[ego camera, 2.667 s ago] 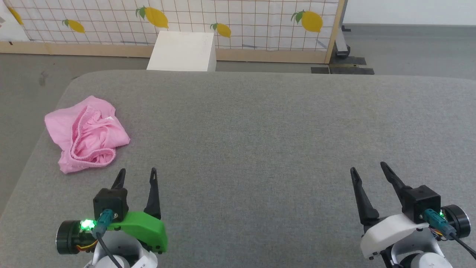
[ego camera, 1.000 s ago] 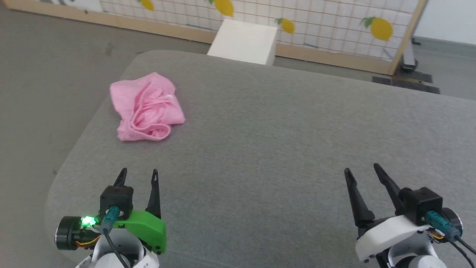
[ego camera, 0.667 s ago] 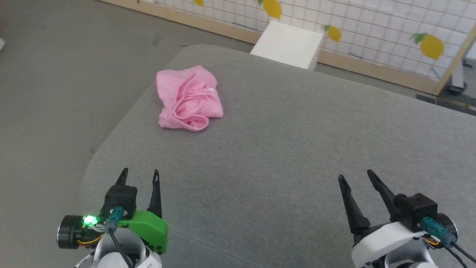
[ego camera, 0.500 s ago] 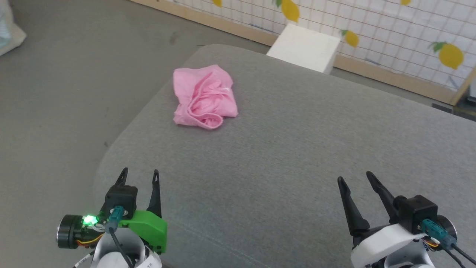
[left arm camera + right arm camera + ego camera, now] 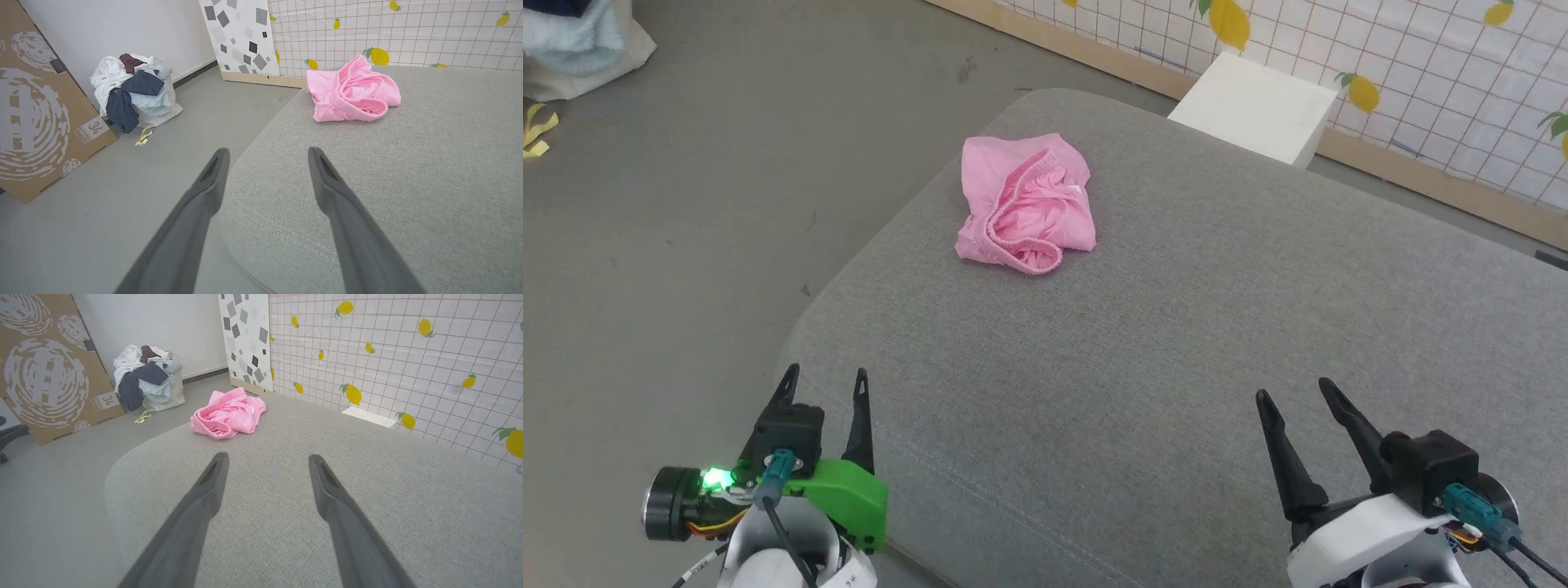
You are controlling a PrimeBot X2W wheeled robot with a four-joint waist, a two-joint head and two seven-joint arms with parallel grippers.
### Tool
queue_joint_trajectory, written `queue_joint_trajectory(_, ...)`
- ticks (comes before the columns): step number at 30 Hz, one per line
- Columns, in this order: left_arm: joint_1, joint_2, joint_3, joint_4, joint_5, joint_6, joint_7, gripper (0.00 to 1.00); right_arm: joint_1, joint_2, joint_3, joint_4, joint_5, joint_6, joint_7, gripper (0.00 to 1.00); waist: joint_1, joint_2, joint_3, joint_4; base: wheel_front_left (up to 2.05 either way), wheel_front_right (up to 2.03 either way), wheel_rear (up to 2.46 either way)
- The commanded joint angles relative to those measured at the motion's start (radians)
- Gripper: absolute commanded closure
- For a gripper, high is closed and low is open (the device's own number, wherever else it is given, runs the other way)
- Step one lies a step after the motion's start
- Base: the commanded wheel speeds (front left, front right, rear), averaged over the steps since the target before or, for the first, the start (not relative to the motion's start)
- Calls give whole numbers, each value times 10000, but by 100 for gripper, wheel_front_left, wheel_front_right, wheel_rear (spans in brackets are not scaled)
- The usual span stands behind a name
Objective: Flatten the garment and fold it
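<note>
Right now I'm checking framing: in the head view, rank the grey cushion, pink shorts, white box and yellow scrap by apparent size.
Largest: the grey cushion.
Next: the pink shorts and the white box look alike; the box sits farther, so no ranking.
Smallest: the yellow scrap.

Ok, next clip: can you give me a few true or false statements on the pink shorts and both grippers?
1. The garment lies bunched up on the grey cushion. True.
2. The left gripper is shut on the garment. False: it is open and apart from it.
3. The right gripper is open and holds nothing. True.
4. The garment is folded flat. False: its waistband curls up in a heap.
5. A pile of clothes sits on the floor. True.
</note>
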Motion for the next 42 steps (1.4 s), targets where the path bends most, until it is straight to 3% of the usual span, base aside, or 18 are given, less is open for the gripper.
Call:
queue_joint_trajectory(1,-192,69,-16,-2,78,45,-39,0,147,11,9,-62,60,-15,10,0,0,0,23,-9,0,0,0)
queue_joint_trajectory(10,-248,103,-45,-51,-43,82,-23,0,60,22,-29,-94,21,-15,27,0,0,0,225,-102,0,0,0)
queue_joint_trajectory(18,-874,431,56,-190,-631,-563,270,0,-358,-227,-95,-636,-209,-15,322,0,0,0,1158,-540,0,0,0)
queue_joint_trajectory(22,-1733,933,-36,97,-1037,-1437,824,0,-708,-493,-225,-1136,-353,-15,565,0,0,0,2015,-999,0,0,0)
queue_joint_trajectory(27,-3478,1721,-120,918,-1656,-2002,1571,0,-1074,-820,-288,-1611,-509,-15,732,0,0,0,3015,-1792,0,0,0)
queue_joint_trajectory(32,-5316,2384,-533,1762,-2550,-2151,2197,0,-1311,-1023,-448,-1966,-634,-15,723,0,0,0,3862,-2472,0,0,0)
queue_joint_trajectory(42,-8205,4046,-2654,3663,-5444,-2166,3884,0,-1772,-1113,-631,-2723,-812,-15,625,0,0,0,5145,-3606,0,0,0)
